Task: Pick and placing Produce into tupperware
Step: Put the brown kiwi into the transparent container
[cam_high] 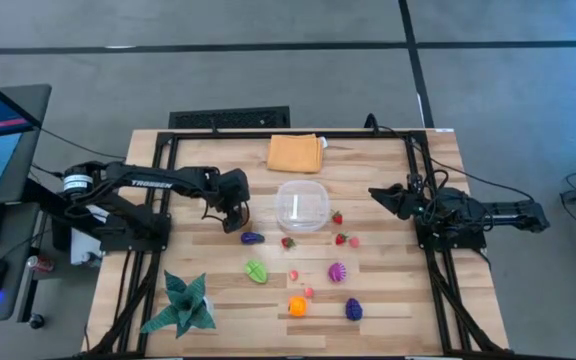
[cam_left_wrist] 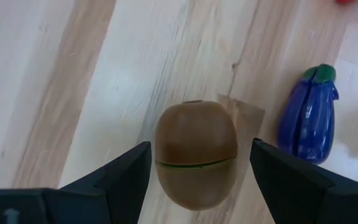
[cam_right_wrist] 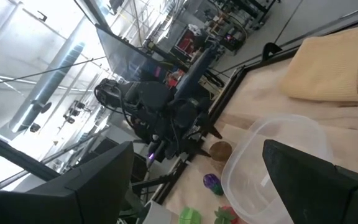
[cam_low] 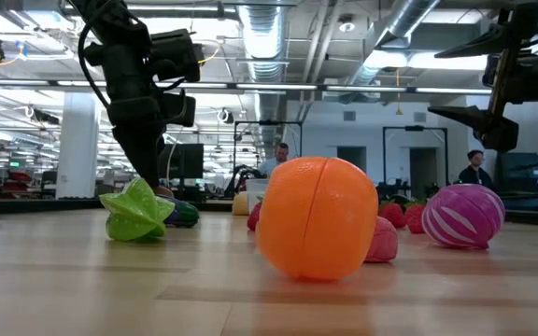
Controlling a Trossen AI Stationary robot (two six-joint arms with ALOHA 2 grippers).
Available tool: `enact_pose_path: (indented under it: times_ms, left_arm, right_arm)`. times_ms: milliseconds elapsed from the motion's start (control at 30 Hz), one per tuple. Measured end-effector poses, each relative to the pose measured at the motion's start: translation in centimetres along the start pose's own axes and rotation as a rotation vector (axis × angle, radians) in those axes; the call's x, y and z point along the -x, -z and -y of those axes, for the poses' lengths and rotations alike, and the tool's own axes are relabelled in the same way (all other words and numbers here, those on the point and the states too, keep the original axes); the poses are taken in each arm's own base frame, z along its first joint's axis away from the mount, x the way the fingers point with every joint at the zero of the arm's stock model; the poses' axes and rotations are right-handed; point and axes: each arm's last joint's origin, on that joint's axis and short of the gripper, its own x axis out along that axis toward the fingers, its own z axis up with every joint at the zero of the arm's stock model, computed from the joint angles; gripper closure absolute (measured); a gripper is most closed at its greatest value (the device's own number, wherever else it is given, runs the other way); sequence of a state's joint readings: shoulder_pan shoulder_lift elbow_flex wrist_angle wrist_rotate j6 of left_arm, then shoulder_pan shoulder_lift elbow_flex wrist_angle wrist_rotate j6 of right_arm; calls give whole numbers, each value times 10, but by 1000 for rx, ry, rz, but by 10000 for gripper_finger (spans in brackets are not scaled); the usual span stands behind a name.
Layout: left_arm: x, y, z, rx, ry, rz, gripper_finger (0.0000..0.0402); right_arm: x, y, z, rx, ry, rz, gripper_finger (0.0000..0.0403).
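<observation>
1. The task is looking barely started: the clear tupperware (cam_high: 301, 205) is sitting near the middle of the desk (cam_high: 388, 310), and as far as the high view shows, nothing is lying inside it.
2. The left gripper (cam_left_wrist: 197, 168) is hovering low over a brown kiwi (cam_left_wrist: 196, 154) just left of the tupperware, its fingers spread wide on either side of the fruit without touching it, so the kiwi is not yet being held.
3. A dark purple eggplant (cam_left_wrist: 309, 118) is lying just beside the kiwi, and it is likely to be an easy next pick.
4. The rest of the produce is waiting, scattered on the desk below and to the right of the tupperware: a green piece (cam_high: 256, 271), an orange (cam_high: 297, 306), a magenta striped piece (cam_high: 337, 271), a second purple piece (cam_high: 353, 309) and several small strawberries (cam_high: 341, 238).
5. The right gripper (cam_high: 380, 194) is waiting at the desk's right side, fingers fully apart and carrying nothing.
6. The desk is a pale wooden top; a folded orange cloth (cam_high: 295, 153) is lying at its far edge and a green spiky plant (cam_high: 181, 305) is standing at the near left corner.
7. Beyond the desk, an open workshop with ceiling ducts is showing, where two people (cam_low: 475, 171) are standing far off.
</observation>
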State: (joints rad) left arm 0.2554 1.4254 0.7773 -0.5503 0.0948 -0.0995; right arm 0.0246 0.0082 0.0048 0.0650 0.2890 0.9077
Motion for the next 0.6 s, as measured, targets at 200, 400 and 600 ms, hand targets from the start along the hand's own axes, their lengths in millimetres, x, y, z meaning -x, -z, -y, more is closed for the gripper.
enact_pose_path:
  times_ms: [200, 400, 600]
  left_arm:
    - [0, 0, 0, -7, 0, 0, 138]
    - [0, 0, 0, -16, 7, -1, 138]
    - [-4, 0, 0, -45, 2, -17, 138]
  right_arm:
    - [0, 0, 0, 1, 0, 0, 22]
    - [0, 0, 0, 1, 0, 1, 22]
    - [0, 0, 0, 1, 1, 1, 22]
